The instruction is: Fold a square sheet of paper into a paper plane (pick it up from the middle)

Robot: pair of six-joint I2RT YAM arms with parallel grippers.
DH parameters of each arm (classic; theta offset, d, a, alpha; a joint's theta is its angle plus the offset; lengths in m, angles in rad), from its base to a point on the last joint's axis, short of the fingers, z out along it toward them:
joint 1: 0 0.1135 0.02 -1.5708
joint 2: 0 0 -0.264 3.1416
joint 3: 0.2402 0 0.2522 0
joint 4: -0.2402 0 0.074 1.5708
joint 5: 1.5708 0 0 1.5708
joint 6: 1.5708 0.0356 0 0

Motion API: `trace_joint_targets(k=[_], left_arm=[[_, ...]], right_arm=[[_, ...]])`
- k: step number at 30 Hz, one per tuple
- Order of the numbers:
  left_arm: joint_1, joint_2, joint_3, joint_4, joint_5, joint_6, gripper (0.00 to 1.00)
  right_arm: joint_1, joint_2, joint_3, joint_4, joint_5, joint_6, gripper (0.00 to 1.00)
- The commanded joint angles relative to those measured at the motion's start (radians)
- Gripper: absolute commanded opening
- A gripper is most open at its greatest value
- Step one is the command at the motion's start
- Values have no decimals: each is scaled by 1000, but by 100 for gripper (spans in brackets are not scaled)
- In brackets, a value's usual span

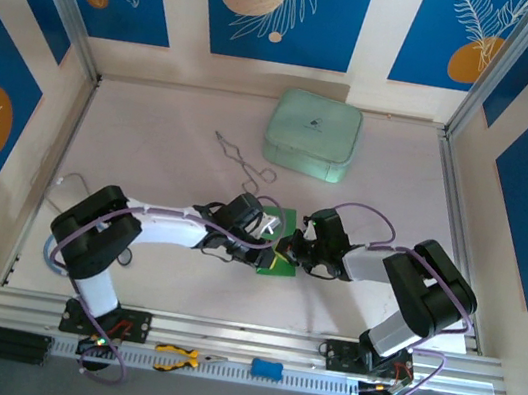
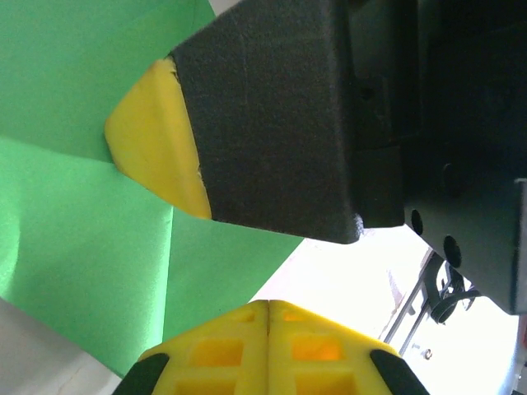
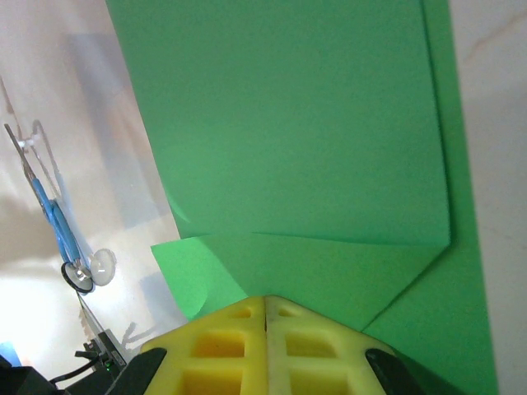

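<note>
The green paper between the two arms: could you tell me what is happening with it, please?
Both arms are working on the sheet of paper near the middle of the table. The right gripper is shut and appears to pinch the sheet, which already shows creases. The left gripper is shut too, close beside it; whether it grips paper is unclear. The mint-green case sits apart at the back.

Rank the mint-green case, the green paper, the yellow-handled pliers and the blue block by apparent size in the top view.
1. mint-green case
2. green paper, partly covered
3. yellow-handled pliers
4. blue block
</note>
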Motion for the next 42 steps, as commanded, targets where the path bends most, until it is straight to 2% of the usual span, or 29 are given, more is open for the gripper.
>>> trace_joint_targets(k=[1,13,25,35,42], left_arm=[[-6,28,12,12,26,-6,0],[-7,70,17,-26,-17,17,0],[-7,48,-48,-21,-30,16,0],[-7,-24,-110,-5,-48,-4,0],[-7,-88,-57,14,-39,-1,2]], right_arm=[[-1,25,-8,-114,44,-12,0],[-2,28,-8,-120,44,-15,0],[-3,38,-4,-134,45,-24,0],[-8,42,-4,-135,45,-28,0],[-8,39,-3,-140,43,-28,0]])
